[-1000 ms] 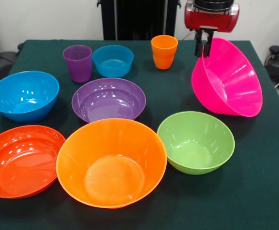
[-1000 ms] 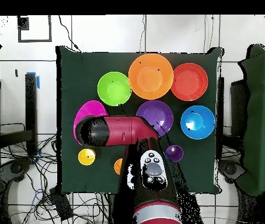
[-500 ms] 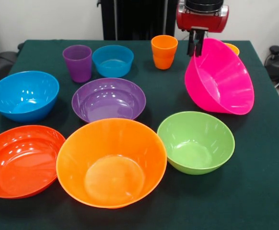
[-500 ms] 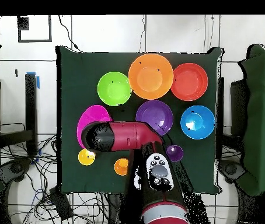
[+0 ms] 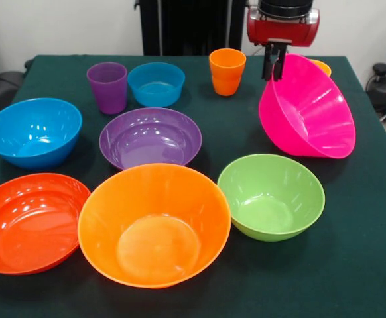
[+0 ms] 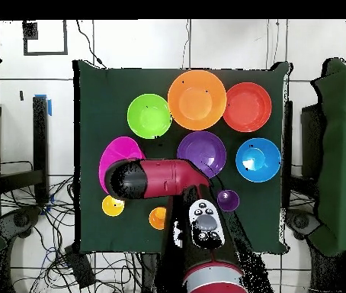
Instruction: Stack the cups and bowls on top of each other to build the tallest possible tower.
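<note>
Fingers [image 5: 273, 66] are pinched on the upper rim of the large pink bowl [image 5: 309, 109], and I see that bowl hanging tilted, its mouth turned toward the camera across the worktop [image 5: 365, 265], its lower edge close to the cloth; whether it touches I cannot tell. From above, the red arm [image 6: 161, 177] covers most of it, so only a pink crescent [image 6: 115, 152] shows.

I take the pink bowl as my landmark. Just behind it a yellow cup [image 5: 320, 65] peeks over its rim. Beside its gripped edge, toward the worktop's middle, stands the orange cup [image 5: 227, 71]. Further along that back row sit the small blue bowl [image 5: 156, 83] and the purple cup [image 5: 107, 87], close together. In front of the pink bowl lies the green bowl [image 5: 271, 196], apart from it. The purple bowl [image 5: 150, 138] rests level with the pink bowl across the middle, and the larger blue bowl [image 5: 32, 131] lies beyond that, near the far side edge. The large orange bowl [image 5: 154, 224] sits just beside the green one, nearly touching it, and the shallow red-orange bowl [image 5: 27, 222] is tucked against the orange bowl on its other side. Every bowl but the pink one sits upright and separate; I see nothing nested.
</note>
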Controlling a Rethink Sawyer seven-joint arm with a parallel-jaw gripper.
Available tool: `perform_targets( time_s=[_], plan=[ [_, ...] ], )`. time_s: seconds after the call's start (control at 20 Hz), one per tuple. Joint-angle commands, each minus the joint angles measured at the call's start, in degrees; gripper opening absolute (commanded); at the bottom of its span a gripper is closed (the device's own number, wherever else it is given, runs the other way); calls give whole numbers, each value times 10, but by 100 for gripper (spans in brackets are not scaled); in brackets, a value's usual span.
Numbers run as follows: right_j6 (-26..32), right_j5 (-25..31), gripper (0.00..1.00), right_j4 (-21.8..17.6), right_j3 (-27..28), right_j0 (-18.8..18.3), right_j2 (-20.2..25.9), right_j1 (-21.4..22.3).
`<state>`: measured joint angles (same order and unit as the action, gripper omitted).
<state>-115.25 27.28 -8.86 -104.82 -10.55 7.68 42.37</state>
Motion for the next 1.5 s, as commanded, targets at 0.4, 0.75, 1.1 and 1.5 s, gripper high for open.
perform_targets(
  time_s=[0.4, 0.75, 1.1, 1.5],
  plan=[
    [42, -25, 0, -47, -24, -34, 65, -9],
    [57, -25, 0, -70, -24, -66, 80, -14],
    [59, -20, 0, -91, -29, -90, 97, -11],
    [44, -29, 0, -111, -24, -95, 104, -25]
  ],
)
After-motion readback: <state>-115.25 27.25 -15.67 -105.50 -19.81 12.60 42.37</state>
